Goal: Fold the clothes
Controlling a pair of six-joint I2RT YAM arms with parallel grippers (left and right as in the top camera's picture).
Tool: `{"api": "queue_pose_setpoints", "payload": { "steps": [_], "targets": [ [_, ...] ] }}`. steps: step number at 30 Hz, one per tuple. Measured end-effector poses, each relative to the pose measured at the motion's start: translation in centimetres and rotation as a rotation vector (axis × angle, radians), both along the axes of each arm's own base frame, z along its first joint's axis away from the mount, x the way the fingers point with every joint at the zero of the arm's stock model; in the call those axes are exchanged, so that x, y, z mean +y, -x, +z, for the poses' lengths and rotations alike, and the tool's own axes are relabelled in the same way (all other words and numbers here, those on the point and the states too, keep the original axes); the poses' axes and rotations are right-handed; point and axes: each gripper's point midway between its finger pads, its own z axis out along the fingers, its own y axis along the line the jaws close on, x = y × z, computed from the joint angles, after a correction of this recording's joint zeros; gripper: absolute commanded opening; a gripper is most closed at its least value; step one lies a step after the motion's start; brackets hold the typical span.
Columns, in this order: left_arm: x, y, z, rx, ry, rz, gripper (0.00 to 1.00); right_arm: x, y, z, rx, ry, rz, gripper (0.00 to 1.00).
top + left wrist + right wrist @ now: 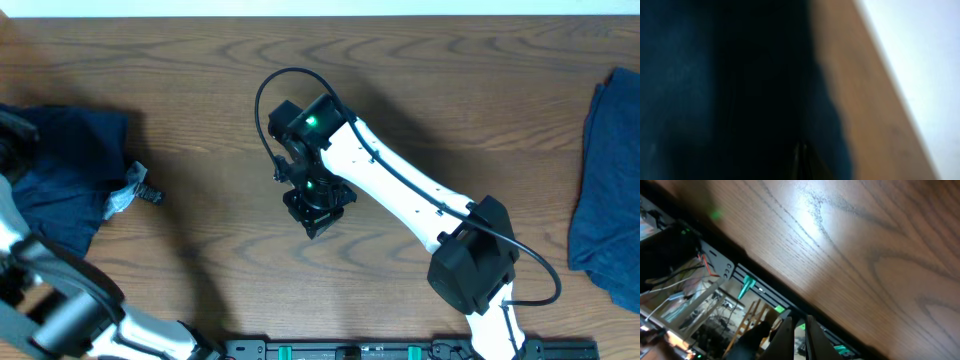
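Overhead: the shorts [60, 175] lie crumpled at the left of the counter [200, 80], another blue piece [605, 190] at the right (neither folded yet). Left wrist: left hand [801, 155] closed tight beside blurred navy cloth. Right wrist: right hand [799, 330] closed, empty.

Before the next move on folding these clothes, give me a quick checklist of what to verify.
1. Left pincer shut: ok.
2. Left pincer actually gripping the navy shorts: cannot tell, its wrist view is blurred.
3. Right pincer shut and empty, over the table: ok.
4. Shorts lying flat for a fold: not ok, they are bunched at the left edge.
5. Second blue garment clear of both arms: ok, it is at the right edge.
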Motion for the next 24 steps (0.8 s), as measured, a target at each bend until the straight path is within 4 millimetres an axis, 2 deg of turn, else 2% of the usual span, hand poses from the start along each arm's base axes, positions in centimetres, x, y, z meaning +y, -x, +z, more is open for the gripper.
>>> {"api": "queue_pose_setpoints", "payload": {
  "steps": [4, 7, 14, 24],
  "targets": [
    [0.6, 0.2, -6.5, 0.115, 0.045, -0.02, 0.06, 0.1, 0.0, 0.3, 0.033, -0.027, -0.025, 0.07],
    [0.3, -0.6, -9.4, 0.132, 0.084, -0.056, 0.06, 0.1, -0.1, 0.6, 0.062, -0.051, -0.049, 0.04],
    [0.4, -2.3, -10.8, 0.087, 0.125, -0.107, 0.06, -0.5, -0.5, 1.0, 0.097, -0.053, -0.087, 0.02],
    [0.5, -1.6, -10.4, 0.018, 0.214, -0.132, 0.06, -0.9, -0.8, 1.0, 0.095, -0.049, -0.097, 0.01]
  ]
}}
